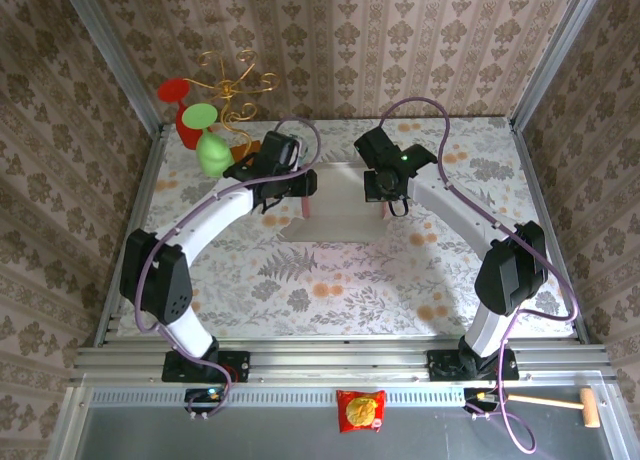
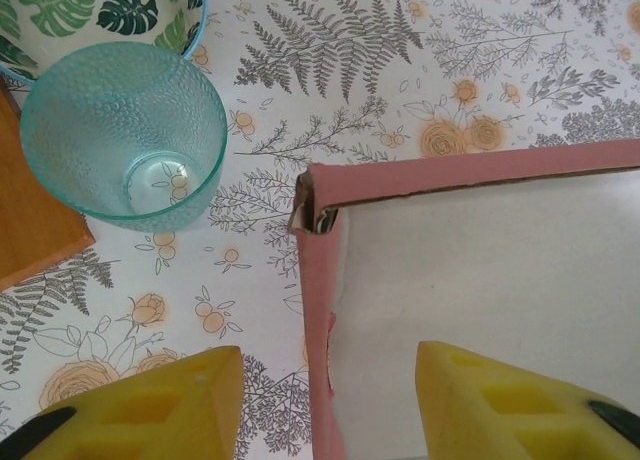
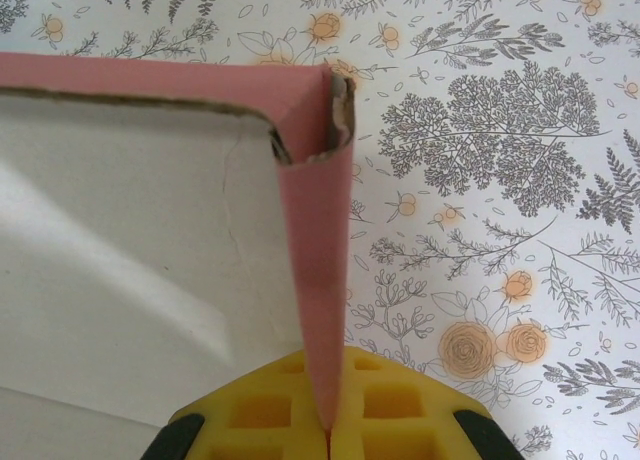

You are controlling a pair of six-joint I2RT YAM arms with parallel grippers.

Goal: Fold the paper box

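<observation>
Paper box (image 1: 335,218) on the far half of the table (image 1: 300,280), white inside up, with a gripper at each side wall
The right gripper (image 3: 325,425) is clamped on the pink right wall below its tucked corner and holds it upright. The left gripper (image 2: 330,390) has its yellow fingers (image 2: 170,400) spread, straddling the left wall with a gap on both sides. The step looks like pinching this second wall: centre the wall between the pads, close squarely below the corner so the thin card does not buckle, and let the right grip anchor the box against sliding. The teal cup (image 2: 120,130) stands near that corner, so any push should go inward, away from it
</observation>
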